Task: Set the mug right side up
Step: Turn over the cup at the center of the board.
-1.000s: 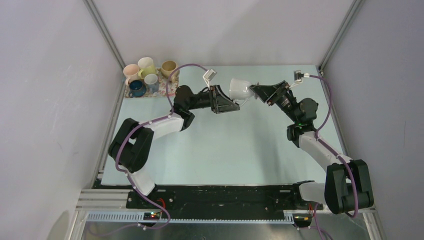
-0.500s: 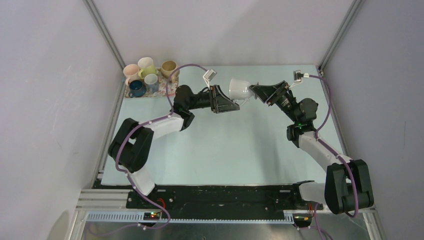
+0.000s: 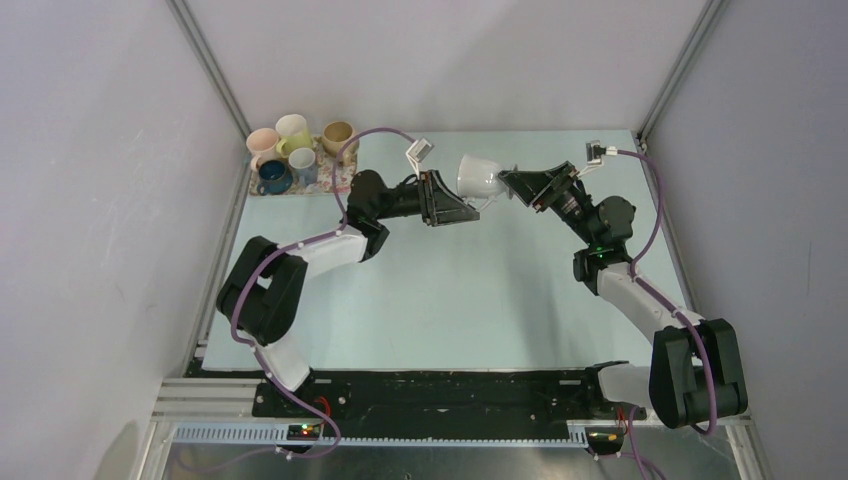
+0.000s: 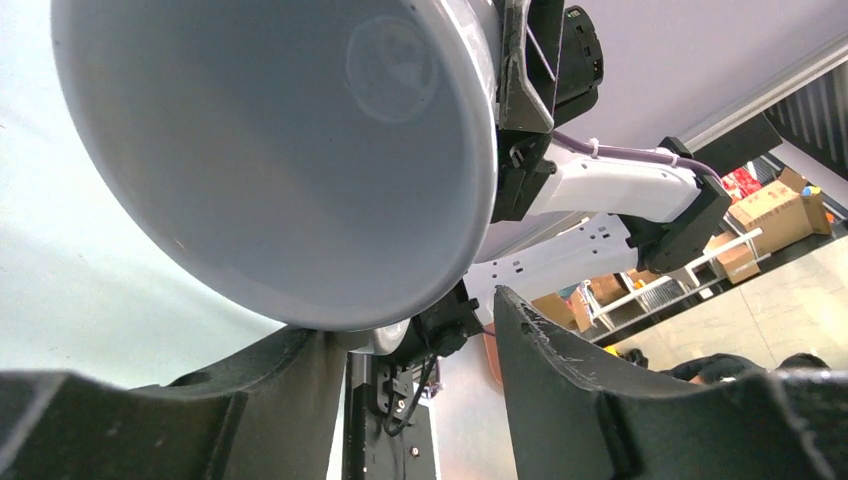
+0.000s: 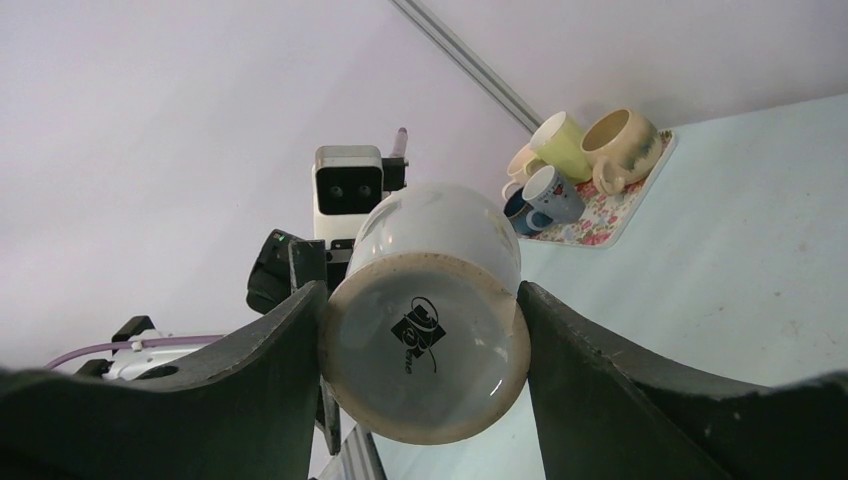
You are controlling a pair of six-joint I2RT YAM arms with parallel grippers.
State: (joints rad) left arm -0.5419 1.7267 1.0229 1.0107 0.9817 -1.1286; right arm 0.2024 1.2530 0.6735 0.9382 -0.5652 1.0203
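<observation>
Right arm: the right pincer is clamped on the mug at its base end, with one dark finger pressed against each side. The mug's foot faces the right wrist camera in the middle of that frame. It carries a dark printed logo and a brownish ring round the edge.

Left arm: the left pincer is spread apart, and background shows through the gap.
- The mug's rim touches the tip of the finger at lower left of the left wrist frame.
- The finger at lower right stands clear of the rim.
- A small grey part sits in the gap just under the rim; cannot tell what it is.
- The mug's open mouth fills the upper left of that frame, plain white inside, turned toward the camera.

Mug position: in the air between the two arms, upper centre of the top frame. It lies on its side, mouth toward the left of the frame and base toward the right. It hangs above the pale blue surface, not touching it.

Further out: a flowered tray sits in the upper left corner of the surface. It carries five cups packed close: pink, yellow-green, beige, dark blue and a pale patterned one. They are well apart from the held mug. The same group shows at upper right of the right wrist frame.
</observation>
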